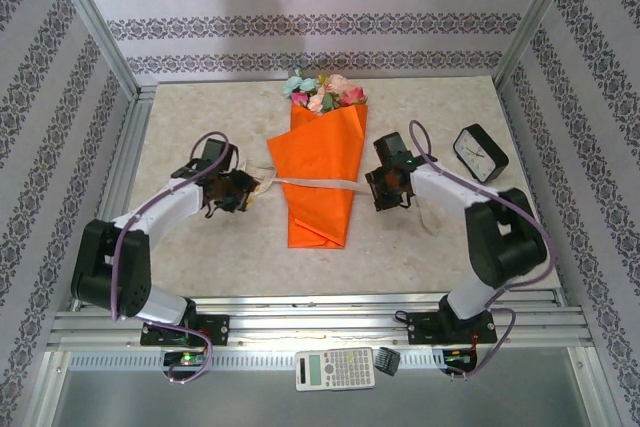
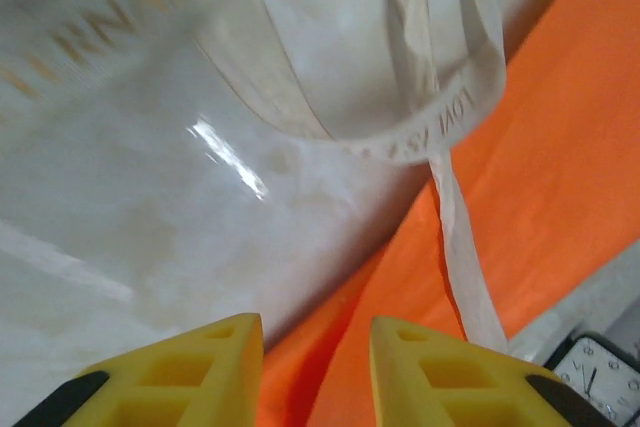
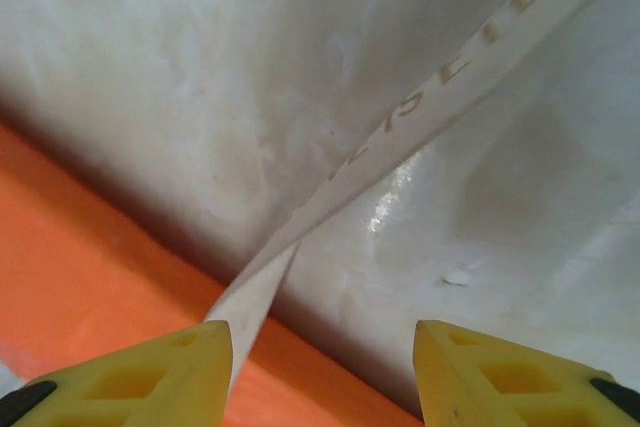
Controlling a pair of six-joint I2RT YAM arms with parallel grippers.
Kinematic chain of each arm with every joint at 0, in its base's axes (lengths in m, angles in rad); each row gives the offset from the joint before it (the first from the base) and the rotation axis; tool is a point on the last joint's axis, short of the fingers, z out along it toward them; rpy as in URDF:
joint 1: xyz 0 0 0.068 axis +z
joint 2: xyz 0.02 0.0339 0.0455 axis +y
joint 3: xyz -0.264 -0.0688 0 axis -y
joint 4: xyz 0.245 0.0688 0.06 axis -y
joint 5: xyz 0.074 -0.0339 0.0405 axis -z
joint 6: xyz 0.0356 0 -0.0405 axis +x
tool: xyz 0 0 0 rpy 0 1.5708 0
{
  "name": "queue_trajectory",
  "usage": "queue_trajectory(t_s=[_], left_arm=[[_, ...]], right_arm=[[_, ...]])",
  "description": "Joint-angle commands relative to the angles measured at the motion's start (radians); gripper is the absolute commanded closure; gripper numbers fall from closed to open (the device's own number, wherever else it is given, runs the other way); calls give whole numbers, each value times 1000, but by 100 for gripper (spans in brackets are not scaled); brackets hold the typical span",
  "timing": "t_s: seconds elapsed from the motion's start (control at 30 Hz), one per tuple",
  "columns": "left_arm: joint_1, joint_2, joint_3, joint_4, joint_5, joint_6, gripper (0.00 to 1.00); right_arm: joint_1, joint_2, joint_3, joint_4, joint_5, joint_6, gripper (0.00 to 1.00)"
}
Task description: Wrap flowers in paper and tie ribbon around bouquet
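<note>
Claws number two, both parted and empty: the left gripper hangs to the left of the one tapering orange paper bouquet, the right gripper just beside it. One narrow beige fabric ribbon crosses the cone's middle.

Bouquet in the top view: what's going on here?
The bouquet, flowers wrapped in an orange cone, lies on the table. The beige ribbon lies across its middle, ends trailing to both sides. The left gripper and right gripper flank it, jaws open, holding nothing. No finished bow is visible.
</note>
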State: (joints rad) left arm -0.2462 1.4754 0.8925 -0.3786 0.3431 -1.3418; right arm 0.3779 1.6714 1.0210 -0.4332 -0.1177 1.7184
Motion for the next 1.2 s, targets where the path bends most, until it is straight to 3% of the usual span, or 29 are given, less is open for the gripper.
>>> queue_trajectory(t_s=[0.0, 0.23, 0.3, 0.43, 0.47, 0.63, 0.83, 1.07, 1.17], left_arm=[[-47, 45, 26, 88, 31, -57, 65], [-77, 70, 31, 120, 46, -72, 65], [-79, 75, 28, 129, 56, -78, 65], [-79, 80, 23, 143, 68, -104, 59], [-80, 80, 23, 140, 68, -114, 57], [-93, 85, -10, 182, 69, -233, 46], [-127, 118, -65, 316, 19, -392, 42], [-144, 242, 0, 325, -25, -362, 41], [-140, 254, 1, 257, -54, -344, 48]], right_arm=[[1, 58, 59, 91, -28, 189, 47], [-24, 157, 91, 149, -6, 216, 48], [-23, 183, 93, 163, -38, 207, 53], [2, 173, 66, 177, -70, 181, 97], [10, 151, 67, 165, -65, 147, 100], [78, 13, 121, 2, -67, -152, 100], [147, -213, -67, -34, -146, -326, 100], [184, -368, -186, -88, -190, -417, 100], [171, -419, -195, -149, -148, -461, 100]])
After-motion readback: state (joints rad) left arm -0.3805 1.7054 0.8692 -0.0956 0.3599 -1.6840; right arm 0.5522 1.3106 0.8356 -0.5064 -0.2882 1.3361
